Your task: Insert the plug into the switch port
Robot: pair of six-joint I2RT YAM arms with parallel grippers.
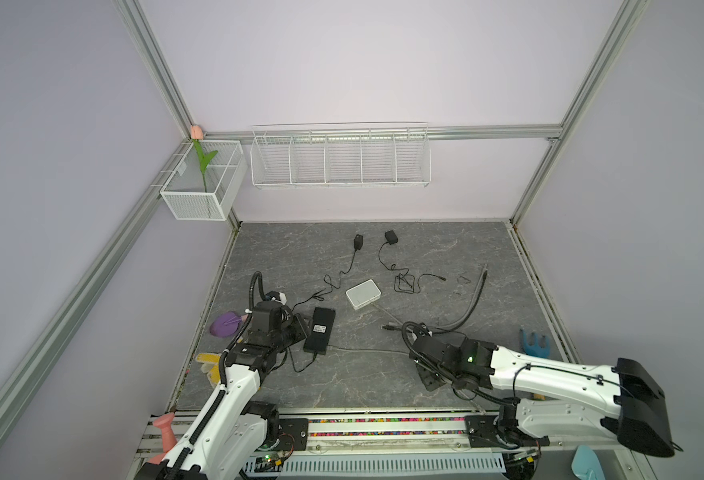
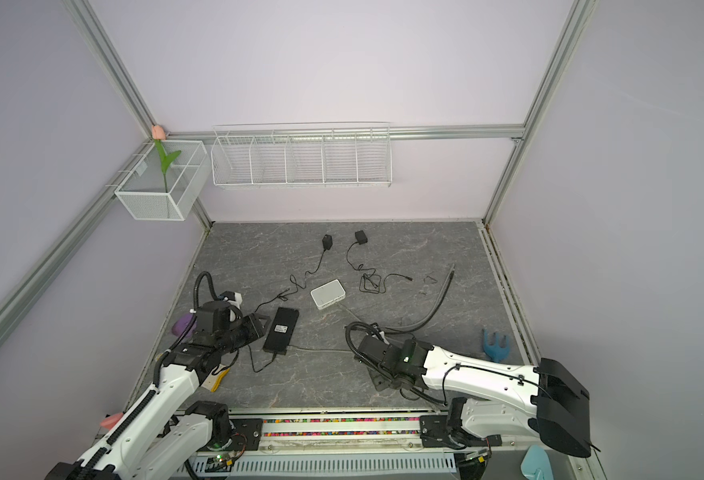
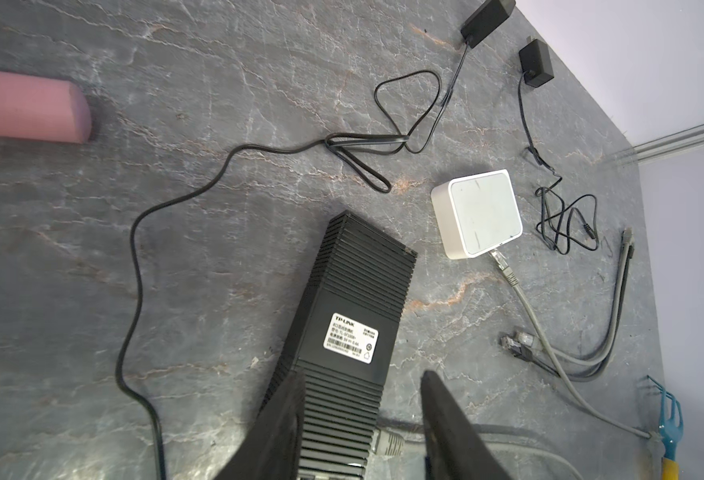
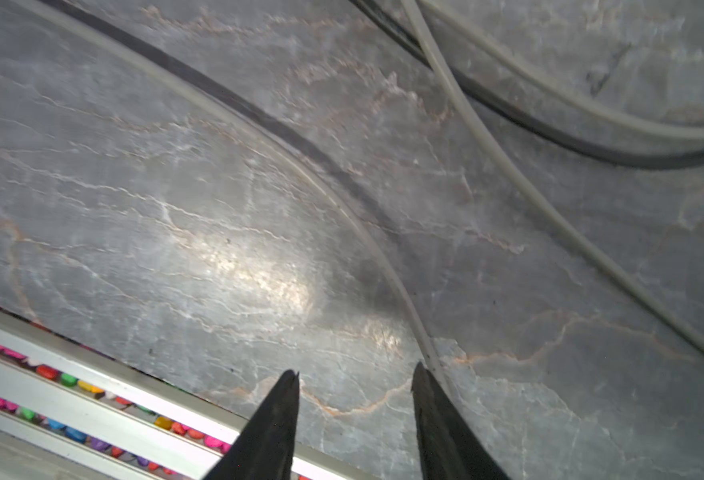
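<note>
two fingers of the left gripper [image 3: 363, 374] are held apart over the near end of the black switch [image 3: 354, 291], a gap being seen between one finger and the casing, so nothing is clamped. the grey plug [image 3: 388, 442] is found against the switch's long side, close to that same end. the right gripper [image 4: 355, 370] is held part open and empty, right of the switch, with a grey cable [image 4: 383, 266] passed just beside one fingertip. a white box [image 1: 363, 293] is set just beyond the switch on the grey veined slab [image 1: 446, 249]. the slab is enclosed by pale lilac walls [image 1: 363, 62] and aluminium rails [image 1: 487, 133], and a wire shelf [image 1: 340, 160] is hung far behind the switch. the switch is laid label up, its long axis directed toward the back wall; the plug is pointed into its side, crosswise to that axis, and whether it is seated cannot be told.
</note>
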